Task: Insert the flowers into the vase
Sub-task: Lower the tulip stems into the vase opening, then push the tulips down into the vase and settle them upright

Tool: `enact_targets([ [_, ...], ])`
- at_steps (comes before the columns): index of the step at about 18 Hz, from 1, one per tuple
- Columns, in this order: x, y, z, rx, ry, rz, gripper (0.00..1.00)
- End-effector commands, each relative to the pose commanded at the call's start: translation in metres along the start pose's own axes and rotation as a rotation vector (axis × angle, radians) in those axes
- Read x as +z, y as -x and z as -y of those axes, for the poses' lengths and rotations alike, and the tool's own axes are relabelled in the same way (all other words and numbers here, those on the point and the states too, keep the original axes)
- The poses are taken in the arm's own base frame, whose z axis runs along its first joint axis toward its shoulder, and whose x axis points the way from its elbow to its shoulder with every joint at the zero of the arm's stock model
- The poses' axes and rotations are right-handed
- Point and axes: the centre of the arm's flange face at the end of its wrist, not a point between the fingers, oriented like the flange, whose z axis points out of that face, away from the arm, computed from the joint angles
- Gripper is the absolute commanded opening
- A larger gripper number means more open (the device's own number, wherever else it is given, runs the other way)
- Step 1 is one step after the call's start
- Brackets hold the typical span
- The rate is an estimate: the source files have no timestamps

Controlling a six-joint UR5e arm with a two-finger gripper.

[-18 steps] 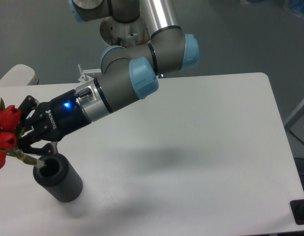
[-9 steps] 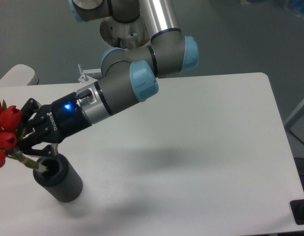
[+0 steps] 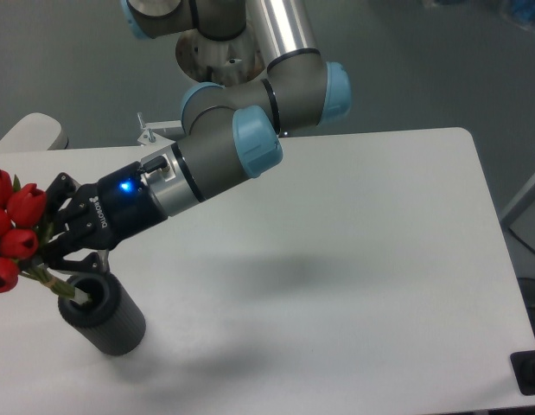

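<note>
While the arm (image 3: pixel 250 95) reaches down from its base at the top of the view and stretches leftward across the white table (image 3: pixel 353 259), its grey forearm slopes toward the table's left edge, with a blue light lit on the black wrist; the gripper (image 3: pixel 49 251) points left and slightly down, its black fingers (image 3: pixel 63 201) pinching the flowers (image 3: pixel 12 233) by their stems, just under the heads; one bunch is held, and five red tulip heads can be counted, with any others cut off by the left edge of the view; the stems slant down to the right, and their pale lower ends sit inside the mouth of the vase (image 3: pixel 103 313), against its left rim; one vase stands on the table, dark grey and ribbed, leaning a little in this view, directly beneath the gripper; how deep the stems go is hidden by the vase's wall; the leaves are hard to make out behind the fingers.
</note>
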Motion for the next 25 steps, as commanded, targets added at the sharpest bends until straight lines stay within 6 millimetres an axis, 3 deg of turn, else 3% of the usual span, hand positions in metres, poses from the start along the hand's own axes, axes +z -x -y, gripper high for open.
enact_targets([
  [6,0.002,-0.004,-0.02,-0.039,0.005,-0.005,0.27],
  [19,0.007,0.002,-0.039,-0.049,0.01,-0.013,0.26],
  [25,0.011,0.005,-0.06,-0.086,0.016,-0.02,0.26],
])
